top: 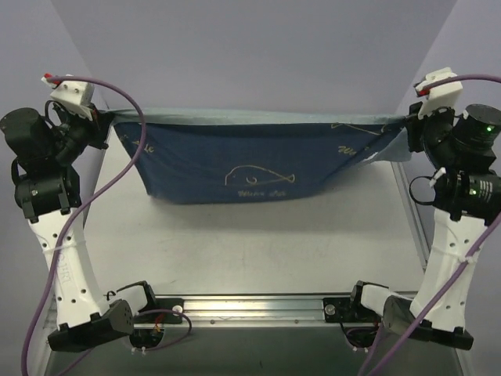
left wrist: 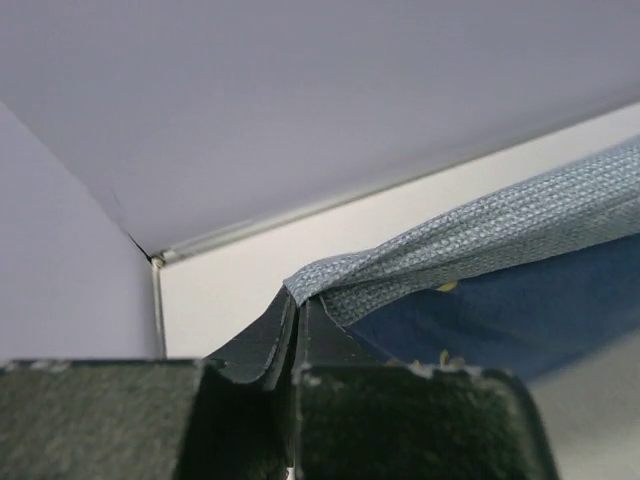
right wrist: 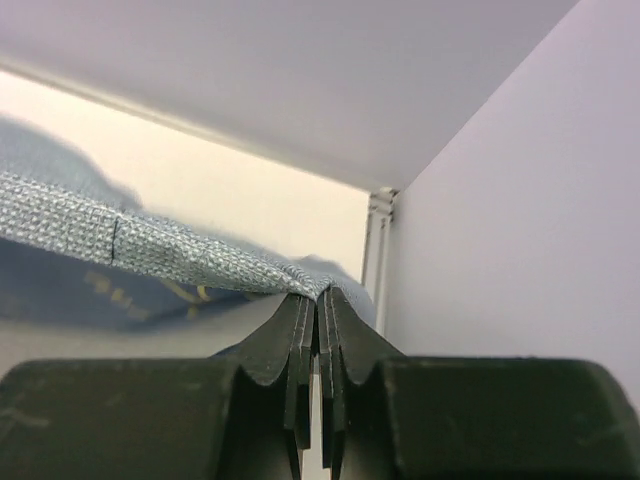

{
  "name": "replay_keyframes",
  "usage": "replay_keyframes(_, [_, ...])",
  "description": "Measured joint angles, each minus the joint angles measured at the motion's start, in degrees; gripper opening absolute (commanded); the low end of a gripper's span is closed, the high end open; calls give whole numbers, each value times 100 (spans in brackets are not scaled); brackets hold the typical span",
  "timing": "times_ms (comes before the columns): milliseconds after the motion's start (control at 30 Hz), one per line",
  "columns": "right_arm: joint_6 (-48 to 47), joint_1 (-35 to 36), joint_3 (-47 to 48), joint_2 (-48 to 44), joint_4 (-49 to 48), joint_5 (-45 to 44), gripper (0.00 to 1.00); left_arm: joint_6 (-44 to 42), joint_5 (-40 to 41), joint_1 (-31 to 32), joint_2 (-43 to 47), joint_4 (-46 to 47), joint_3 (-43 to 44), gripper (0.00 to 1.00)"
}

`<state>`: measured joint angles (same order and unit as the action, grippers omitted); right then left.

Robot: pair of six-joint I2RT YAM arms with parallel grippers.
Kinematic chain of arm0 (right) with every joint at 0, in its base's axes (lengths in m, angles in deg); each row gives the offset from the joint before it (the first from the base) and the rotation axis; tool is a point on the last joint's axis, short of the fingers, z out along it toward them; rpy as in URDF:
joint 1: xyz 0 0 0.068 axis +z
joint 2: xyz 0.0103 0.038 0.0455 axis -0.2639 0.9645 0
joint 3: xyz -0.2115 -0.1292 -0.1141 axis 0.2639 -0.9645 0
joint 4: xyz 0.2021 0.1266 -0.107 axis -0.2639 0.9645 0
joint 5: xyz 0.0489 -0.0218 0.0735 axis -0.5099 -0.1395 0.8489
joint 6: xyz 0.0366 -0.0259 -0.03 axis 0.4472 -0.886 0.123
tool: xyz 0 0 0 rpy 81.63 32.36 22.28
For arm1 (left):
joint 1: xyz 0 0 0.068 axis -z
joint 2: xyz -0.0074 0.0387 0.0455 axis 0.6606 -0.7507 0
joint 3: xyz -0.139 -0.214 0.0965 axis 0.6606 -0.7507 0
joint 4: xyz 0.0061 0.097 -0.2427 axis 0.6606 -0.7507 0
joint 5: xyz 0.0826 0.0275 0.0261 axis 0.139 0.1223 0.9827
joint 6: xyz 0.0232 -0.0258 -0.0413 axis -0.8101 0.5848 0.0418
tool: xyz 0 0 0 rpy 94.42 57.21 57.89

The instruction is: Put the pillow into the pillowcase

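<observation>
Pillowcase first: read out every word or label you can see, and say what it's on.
"Water Life": cream script under the whale outline on the pillowcase, blurred, so a probable reading.
Script at its right end: creased, unreadable.
Print on the left arm: too small.

The large soft cloth pillowcase [top: 250, 160] shows a dark navy face printed with thin cream whale outlines and cream script; its woven top edge is pale grey-blue. The smooth flat table [top: 258, 243] is pale grey; thin cables [top: 117, 180] are purple.
</observation>
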<state>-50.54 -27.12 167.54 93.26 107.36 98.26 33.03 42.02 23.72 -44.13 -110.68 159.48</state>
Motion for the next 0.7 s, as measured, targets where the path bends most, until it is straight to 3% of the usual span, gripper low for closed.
replay_keyframes(167, [39, -26, 129, -269, -225, -144, 0, 254, 170, -9, 210, 647, 66, 0])
replay_keyframes(300, [90, 50, 72, 96, -334, -105, 0, 304, 129, 15, -61, 1071, -223, 0])
replay_keyframes(433, [74, 409, -188, 964, -638, -245, 0, 330, 151, 229, -748, 1388, -730, 0])
replay_keyframes(567, [44, 719, -44, 2623, -1047, -660, 0, 109, 608, 717, -2111, 1698, -876, 0])
replay_keyframes(600, [48, 765, 107, 3119, -1128, -767, 8, 55, 776, 839, -2516, 1770, -866, 22])
replay_keyframes(633, [68, 813, 396, 3644, -1115, -885, 29, -2, 990, 973, -3023, 1792, -750, 47])
replay_keyframes(667, [131, 855, 863, 4234, -1045, -1040, 52, -13, 1165, 1064, -3488, 1768, -546, 61])
replay_keyframes(700, [175, 896, 1438, 4857, -999, -1207, 85, 24, 1357, 1128, -4048, 1554, -122, 77])
